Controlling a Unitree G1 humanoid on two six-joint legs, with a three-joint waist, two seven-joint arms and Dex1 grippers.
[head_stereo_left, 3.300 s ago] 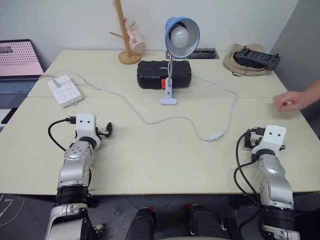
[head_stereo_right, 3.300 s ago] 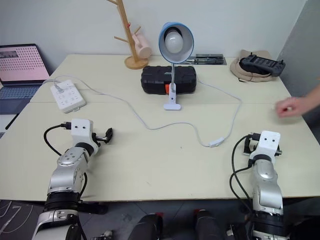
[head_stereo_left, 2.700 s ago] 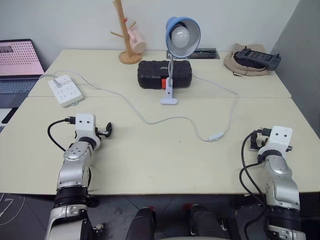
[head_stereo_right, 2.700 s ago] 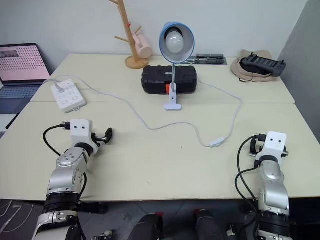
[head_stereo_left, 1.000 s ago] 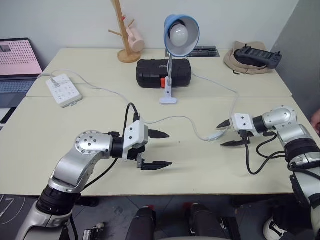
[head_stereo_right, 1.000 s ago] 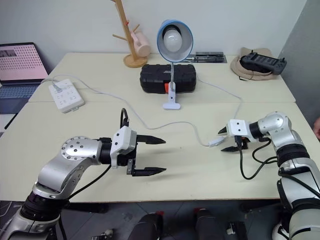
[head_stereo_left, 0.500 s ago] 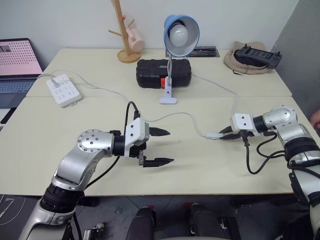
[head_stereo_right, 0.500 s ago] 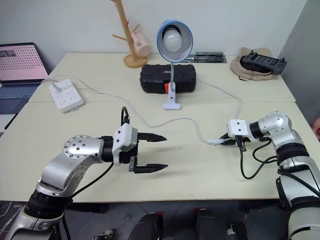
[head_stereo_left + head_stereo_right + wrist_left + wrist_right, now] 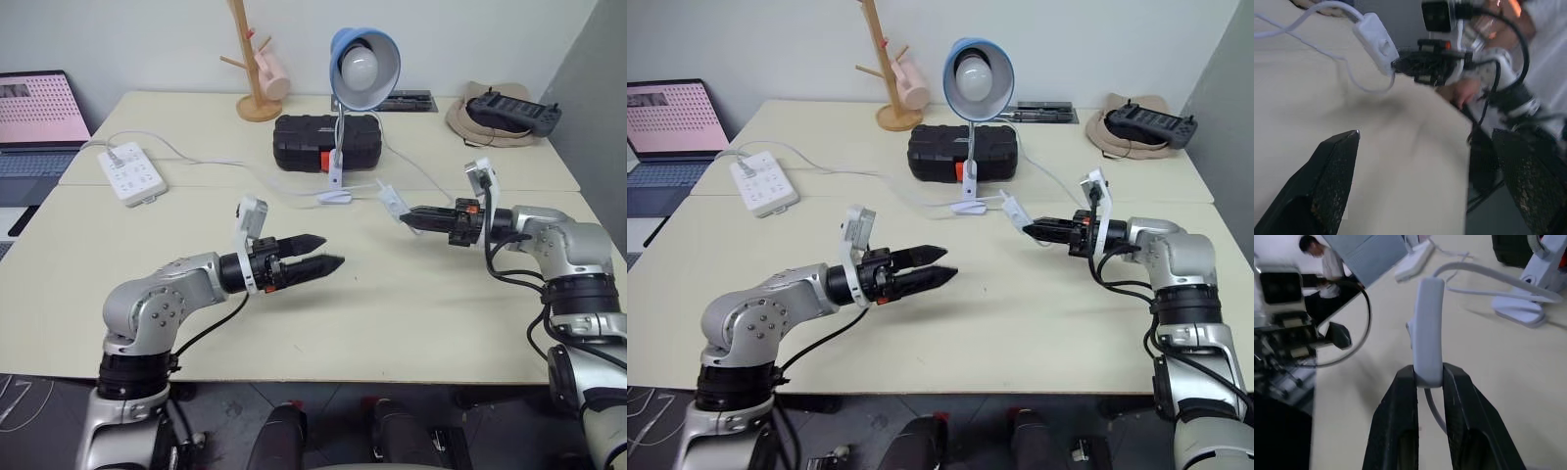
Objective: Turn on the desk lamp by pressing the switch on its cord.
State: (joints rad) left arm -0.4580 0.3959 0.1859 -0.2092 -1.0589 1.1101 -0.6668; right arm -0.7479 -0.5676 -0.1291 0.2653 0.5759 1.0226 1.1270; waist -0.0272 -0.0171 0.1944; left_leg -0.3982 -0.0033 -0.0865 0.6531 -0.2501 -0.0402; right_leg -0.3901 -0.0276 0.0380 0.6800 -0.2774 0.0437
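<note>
Holding the small white oblong switch [image 9: 1017, 209] up off the pale table [image 9: 392, 313], the right gripper [image 9: 415, 215] has its two black fingers [image 9: 1400, 401] squeezed together on one end of it. The switch sticks out past the fingertips toward the left, just near of the lamp's small white base [image 9: 334, 197]. The thin white cord [image 9: 196, 166] runs from the switch toward the base and also far across the table to the left, where it ends at a white power strip with many sockets [image 9: 128, 173].

The small desk lamp with the light-blue dome shade [image 9: 364, 64] stands in the far middle of the table. Its round white bulb does not look lit. Right behind its thin silver stem lies a black plastic case with a red latch [image 9: 323, 142].

The left gripper [image 9: 318, 253] hangs over the middle of the table with its black fingers apart and nothing between them. It points to the right, toward the switch, but is well apart from it.

A wooden mug tree with a pink mug [image 9: 257, 64] stands at the far side, left of the lamp. A laptop with a pink screen [image 9: 39, 113] sits far left. A black controller on a tan hat [image 9: 509, 110] lies at the far right.
</note>
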